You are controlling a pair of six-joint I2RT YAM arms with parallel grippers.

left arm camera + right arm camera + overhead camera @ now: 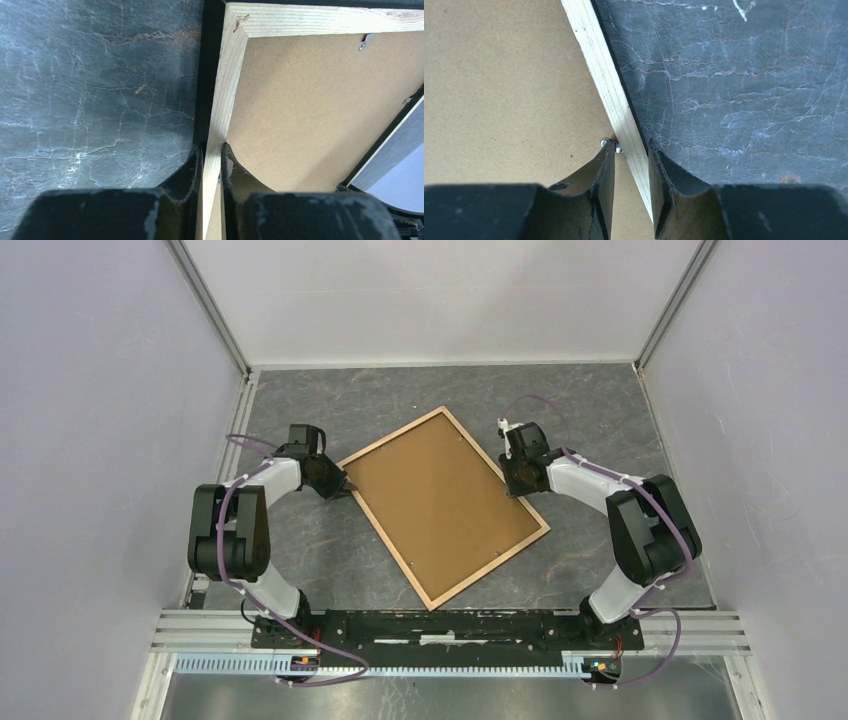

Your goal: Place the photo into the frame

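Note:
The frame [489, 568] lies slantwise on the table with its light wood face up. A plain brown backing board [440, 500] fills it. The photo is hidden from every view. My left gripper [347, 487] is at the frame's left rail. In the left wrist view that gripper [212, 150] is shut on the pale wood rail [222, 100], one finger on each side. My right gripper [510, 490] is at the right rail. Its jaws [631, 147] straddle the rail [599, 65], which crosses them at a slant. A narrow gap shows beside the inner finger, next to a small metal clip [605, 142].
The tabletop [600, 420] is dark grey marbled stone, walled by pale panels at the back and both sides. A metal tab [366, 41] sits on the backing board [300, 110] near the frame's far corner. Both arm bases stand on the rail at the near edge.

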